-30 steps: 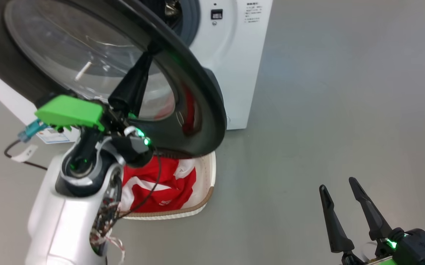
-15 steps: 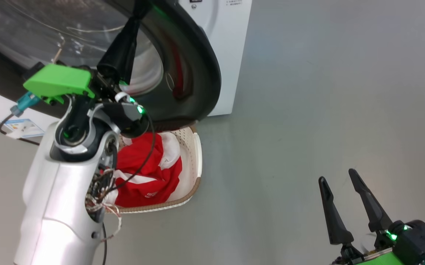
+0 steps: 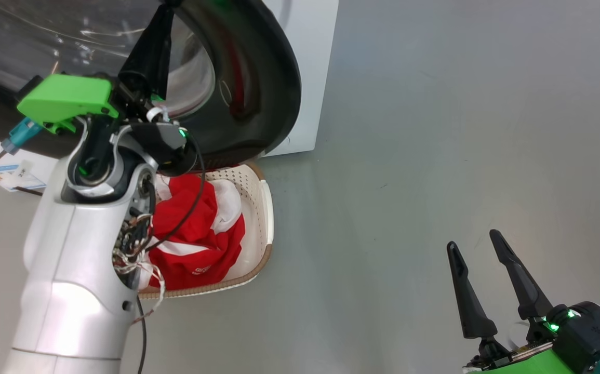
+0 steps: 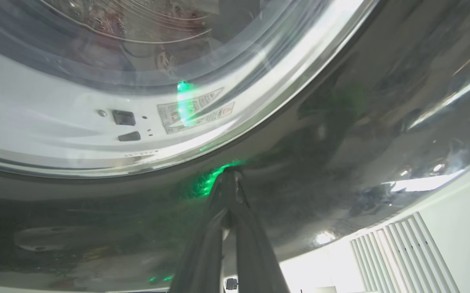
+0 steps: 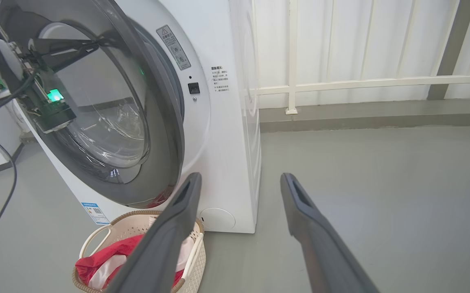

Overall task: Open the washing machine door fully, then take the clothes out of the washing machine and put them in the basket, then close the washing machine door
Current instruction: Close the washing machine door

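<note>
- Left gripper [image 4: 228, 179]: fingers together, tips against black rim of washing machine door [image 3: 274, 88], swung ajar.
- Right gripper [image 3: 472, 239]: fingers apart, empty, above floor [image 3: 409, 156].
- Clothes [image 3: 196, 228]: heaped in basket [image 3: 267, 218] beneath door.

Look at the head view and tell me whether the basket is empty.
No, a heap of red and white clothes lies inside the basket.
</note>
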Available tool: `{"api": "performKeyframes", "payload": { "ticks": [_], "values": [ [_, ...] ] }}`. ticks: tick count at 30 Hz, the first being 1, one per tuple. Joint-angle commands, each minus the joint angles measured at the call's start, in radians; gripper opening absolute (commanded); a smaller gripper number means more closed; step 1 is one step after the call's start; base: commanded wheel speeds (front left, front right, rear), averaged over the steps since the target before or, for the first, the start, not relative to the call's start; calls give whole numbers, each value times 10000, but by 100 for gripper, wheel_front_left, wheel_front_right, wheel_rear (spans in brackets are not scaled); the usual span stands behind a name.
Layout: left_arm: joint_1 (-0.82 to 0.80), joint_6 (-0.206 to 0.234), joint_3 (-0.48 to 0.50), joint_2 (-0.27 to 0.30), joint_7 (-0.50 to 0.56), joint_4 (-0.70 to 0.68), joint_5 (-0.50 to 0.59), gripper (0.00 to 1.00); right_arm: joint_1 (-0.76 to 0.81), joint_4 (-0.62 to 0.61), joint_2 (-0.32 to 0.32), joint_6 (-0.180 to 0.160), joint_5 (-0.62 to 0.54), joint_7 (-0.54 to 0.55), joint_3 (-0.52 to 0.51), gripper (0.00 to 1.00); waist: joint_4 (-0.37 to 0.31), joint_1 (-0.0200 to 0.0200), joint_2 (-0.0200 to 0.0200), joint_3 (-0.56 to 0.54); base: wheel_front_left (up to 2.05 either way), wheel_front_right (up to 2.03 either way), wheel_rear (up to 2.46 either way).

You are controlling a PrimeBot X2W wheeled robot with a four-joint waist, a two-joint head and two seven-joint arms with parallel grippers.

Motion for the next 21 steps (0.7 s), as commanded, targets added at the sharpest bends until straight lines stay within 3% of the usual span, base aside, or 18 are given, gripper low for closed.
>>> {"api": "performKeyframes", "payload": {
  "ticks": [1, 14, 21],
  "values": [
    [-450, -126, 223, 204, 25, -182, -26, 0, -208, -260, -112, 16, -102, -109, 275, 100, -20, 0, 0, 2, 0, 0, 0],
    [-716, -474, 157, 204, 70, 425, -87, 0, -201, -201, -128, 16, -116, -104, 299, 100, -67, 0, 0, -93, 0, 0, 0],
    [-219, -414, -117, 218, -12, -125, 41, 0, -119, -125, -114, 16, -79, -106, 297, 100, 239, 0, 0, -349, 0, 0, 0]
  ]
}}
